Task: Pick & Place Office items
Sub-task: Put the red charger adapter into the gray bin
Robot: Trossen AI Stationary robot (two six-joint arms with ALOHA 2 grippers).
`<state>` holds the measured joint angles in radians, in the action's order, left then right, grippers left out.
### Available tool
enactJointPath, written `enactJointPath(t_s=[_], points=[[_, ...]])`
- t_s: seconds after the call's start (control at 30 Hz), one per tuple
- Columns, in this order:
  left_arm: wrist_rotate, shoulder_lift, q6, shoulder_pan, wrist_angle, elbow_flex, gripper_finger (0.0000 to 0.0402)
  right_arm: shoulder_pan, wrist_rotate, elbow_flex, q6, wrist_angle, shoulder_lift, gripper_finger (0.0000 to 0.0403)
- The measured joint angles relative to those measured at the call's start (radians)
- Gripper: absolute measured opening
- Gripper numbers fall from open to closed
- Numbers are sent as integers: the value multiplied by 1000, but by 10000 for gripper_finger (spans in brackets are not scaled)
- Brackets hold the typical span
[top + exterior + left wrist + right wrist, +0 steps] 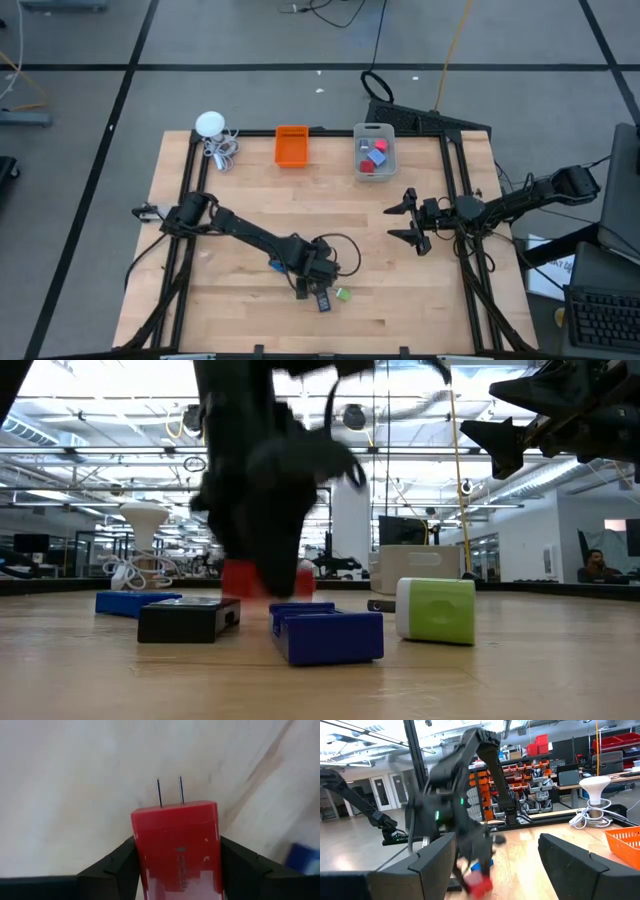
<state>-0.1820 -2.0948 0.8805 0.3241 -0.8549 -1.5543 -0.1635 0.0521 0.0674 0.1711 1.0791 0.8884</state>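
My left gripper (pixel 305 275) points down over the near middle of the table and is shut on a red plug block (pixel 175 850) whose two metal prongs (pixel 170 791) stick out past the fingers. The low view shows the red block (pixel 262 578) under the blurred gripper. Around it lie other office items: a blue piece (pixel 325 632), a black flat piece (pixel 188 618), another blue piece (pixel 135 602) and a green block (pixel 438 610). My right gripper (pixel 412 222) waits open, raised at the right side. My left gripper pinches the red block's two long sides (pixel 137 852) between its two fingers (pixel 112 867), coming from above, pointing down. The fingers lie across the block, whose pronged end points away from the wrist. Whether the block is clear of the table, I cannot tell.
At the far edge stand an orange bin (pixel 291 145) and a clear grey bin (pixel 373 165) holding red, pink and blue blocks. A white round gadget with coiled cable (pixel 212 130) sits at the far left. Bare wood lies between the items and the bins.
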Motion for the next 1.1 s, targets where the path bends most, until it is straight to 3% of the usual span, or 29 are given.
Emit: enactJointPath(t_s=[0.13, 0.27, 0.43, 0.53, 0.73, 1.1], points=[[-76, 102, -49, 1, 22, -6, 216, 0, 0, 0, 0, 0, 0, 274], [-215, 193, -127, 22, 52, -5, 216, 0, 0, 0, 0, -1, 0, 274], [-456, 258, -360, 73, 207, -6, 221, 0, 0, 0, 0, -4, 0, 274], [-521, 260, -513, 98, 355, -6, 221, 0, 0, 0, 0, -4, 1, 274], [-533, 252, -730, 90, 602, 17, 218, -28, 0, 18, 20, 8, 48, 274], [-328, 251, -878, 25, 1032, 148, 220, -135, 53, 198, -139, 15, 223, 250]])
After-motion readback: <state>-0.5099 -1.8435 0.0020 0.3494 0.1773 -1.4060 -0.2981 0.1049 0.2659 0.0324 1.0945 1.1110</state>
